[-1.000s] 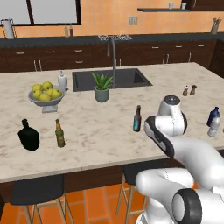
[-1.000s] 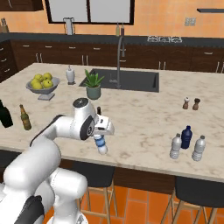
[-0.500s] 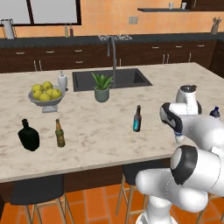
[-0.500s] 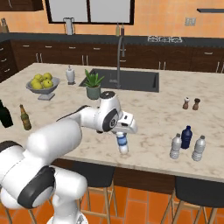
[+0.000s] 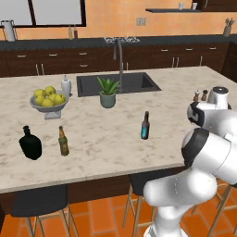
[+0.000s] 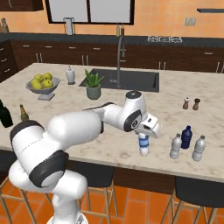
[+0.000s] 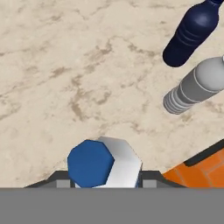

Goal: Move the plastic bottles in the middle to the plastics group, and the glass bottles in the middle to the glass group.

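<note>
Carried rightward, blue-label bottle (image 6: pixel 144 145) hangs upright in hand (image 6: pixel 147 139).

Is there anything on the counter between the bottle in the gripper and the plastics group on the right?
Nothing visible: the gripper holds the blue-label bottle, and bare marble separates it from the grey bottle and dark blue bottle.

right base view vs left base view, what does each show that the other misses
Right base view: the end effector shut on a blue-label bottle, beside a dark blue bottle and two clear bottles.
Left base view: the cyan-label bottle, upright mid-counter.
Both: fruit bowl, plant, sink, flask, amber bottle, shakers.
</note>
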Controlling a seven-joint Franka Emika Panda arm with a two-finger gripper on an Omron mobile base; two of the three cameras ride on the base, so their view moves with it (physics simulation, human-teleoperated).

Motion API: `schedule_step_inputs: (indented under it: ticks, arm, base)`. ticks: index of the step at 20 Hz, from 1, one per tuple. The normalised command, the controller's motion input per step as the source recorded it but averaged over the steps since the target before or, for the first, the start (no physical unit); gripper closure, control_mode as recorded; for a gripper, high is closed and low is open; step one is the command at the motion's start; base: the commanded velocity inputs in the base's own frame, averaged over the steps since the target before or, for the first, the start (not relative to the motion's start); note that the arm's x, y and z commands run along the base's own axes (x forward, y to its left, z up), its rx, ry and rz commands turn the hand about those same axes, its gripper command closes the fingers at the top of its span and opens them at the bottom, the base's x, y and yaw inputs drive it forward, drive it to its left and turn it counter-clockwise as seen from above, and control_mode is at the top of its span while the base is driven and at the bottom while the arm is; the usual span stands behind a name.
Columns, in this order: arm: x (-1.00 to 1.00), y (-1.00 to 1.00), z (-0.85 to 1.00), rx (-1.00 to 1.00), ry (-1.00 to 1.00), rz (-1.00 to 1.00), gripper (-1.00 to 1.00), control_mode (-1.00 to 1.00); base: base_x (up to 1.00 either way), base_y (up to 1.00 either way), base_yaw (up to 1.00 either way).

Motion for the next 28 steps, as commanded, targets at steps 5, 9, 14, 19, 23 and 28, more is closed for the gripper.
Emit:
schedule_step_inputs:
  ticks: [5,9,14,19,23,28]
  arm:
    - [0.27,-0.55,-0.02,0.01,-0.05,-0.47,1.0,-1.0]
    - [0.33,-0.26,-0.18,0.1,-0.13,-0.35,1.0,-1.0]
    - [0.4,-0.32,-0.22,0.08,-0.08,-0.28,1.0,-1.0]
    - [0.36,-0.39,-0.16,0.02,-0.01,-0.22,1.0,-1.0]
    - [0.32,-0.35,-0.14,0.0,0.0,-0.17,1.0,-1.0]
    - [0.21,-0.15,-0.32,0.02,0.0,-0.11,1.0,-1.0]
  base:
    - [0.0,0.0,0.0]
    - [0.0,0.0,0.0]
    - [0.0,0.0,0.0]
    - [0.0,0.0,0.0]
    - [0.0,0.0,0.0]
    - [0.0,0.0,0.0]
